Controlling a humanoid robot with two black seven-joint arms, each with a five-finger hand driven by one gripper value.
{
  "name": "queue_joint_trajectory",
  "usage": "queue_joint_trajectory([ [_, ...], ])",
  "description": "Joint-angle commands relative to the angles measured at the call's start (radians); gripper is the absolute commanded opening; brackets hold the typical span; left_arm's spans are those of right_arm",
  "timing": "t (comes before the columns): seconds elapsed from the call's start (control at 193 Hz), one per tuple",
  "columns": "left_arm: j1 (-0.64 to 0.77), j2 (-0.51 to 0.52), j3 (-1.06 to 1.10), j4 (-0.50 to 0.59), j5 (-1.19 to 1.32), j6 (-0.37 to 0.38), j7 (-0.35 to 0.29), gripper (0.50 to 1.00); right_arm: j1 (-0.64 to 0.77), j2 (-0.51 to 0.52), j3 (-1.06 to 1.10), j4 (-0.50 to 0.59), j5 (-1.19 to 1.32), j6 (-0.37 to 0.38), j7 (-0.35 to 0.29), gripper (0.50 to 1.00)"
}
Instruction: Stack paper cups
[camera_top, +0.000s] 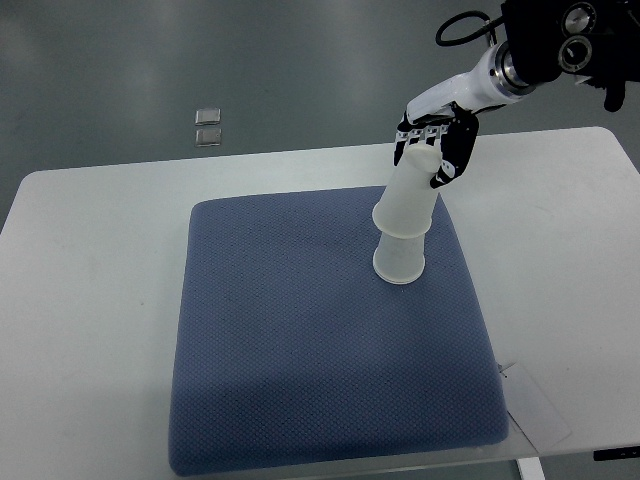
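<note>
Fingers (446, 160) of the right hand (437, 140), black and white, are wrapped around the base end of an inverted white paper cup (408, 195). No legible writing on any item. Grey floor (300, 60) lies beyond the white rectangular table (90, 300). Blue textured fabric mat (300, 360) covers the table's middle. Upper cup is tilted, its rim resting over a second inverted white paper cup (399, 260) near the mat's right edge. Small white card (535, 405) lies off the mat's near right corner.
</note>
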Motion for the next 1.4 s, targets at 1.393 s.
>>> queue_joint_trajectory([
  [1.393,0.001,0.000,0.000,-0.002,0.000,0.000,0.000,1.000,-0.594,-0.037,0.719,-0.294,0.454,-0.308,0.138,0.789],
])
